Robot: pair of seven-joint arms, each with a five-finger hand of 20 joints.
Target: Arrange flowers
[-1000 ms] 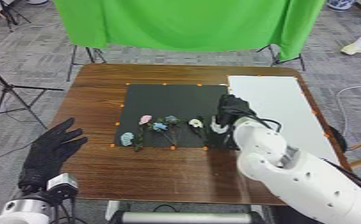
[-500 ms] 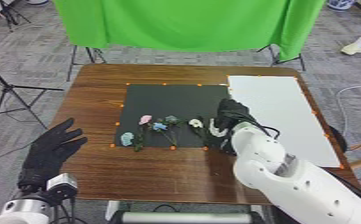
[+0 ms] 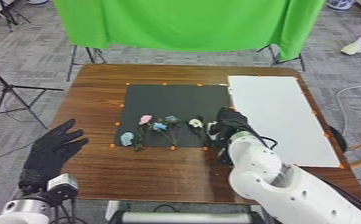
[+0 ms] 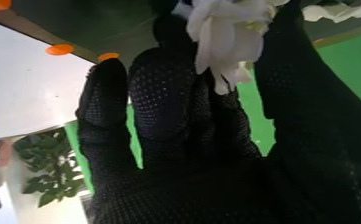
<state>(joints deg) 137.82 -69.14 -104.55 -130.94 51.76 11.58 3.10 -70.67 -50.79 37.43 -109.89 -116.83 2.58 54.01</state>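
Glossy wooden table [image 3: 159, 172], matt dark mat [image 3: 163, 100], smooth cloth-like white flower [image 4: 225, 42]

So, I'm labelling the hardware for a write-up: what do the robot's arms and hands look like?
The left arm and right arm are white, the right one with rounded segments; both carry black cables. The left hand and right hand wear black fabric gloves, the right one textured with small pale dots.

Green cloth [image 3: 190, 25] beyond the brown wooden table [image 3: 101, 95], grey carpeted floor [image 3: 25, 65], black tripod stand [image 3: 8, 87], leafy plant [image 4: 48, 165].
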